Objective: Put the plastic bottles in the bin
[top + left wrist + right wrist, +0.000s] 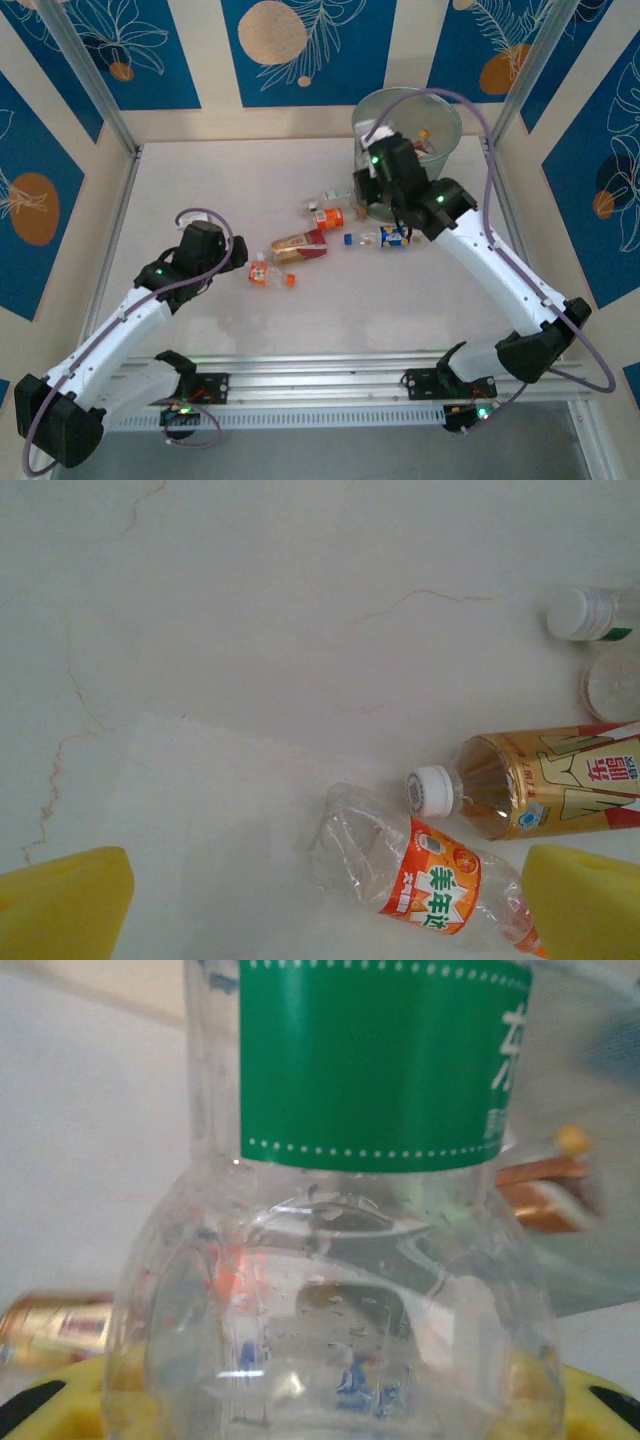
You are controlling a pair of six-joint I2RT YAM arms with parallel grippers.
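Upper right by the bin (445,130), right claw (330,1415) holds a green bottle (340,1260), left claw (325,910) gapes wide, about five bottles (298,245) to go.

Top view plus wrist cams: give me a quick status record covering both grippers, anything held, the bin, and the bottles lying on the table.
left gripper: open, fingers above and to the left of the orange-label bottle
right gripper: closed on the green-label bottle, next to the bin
bin: upright, far right of the table, something orange inside
bottles on table: orange-label bottle, gold-label bottle, blue-label bottle, plus others nearby
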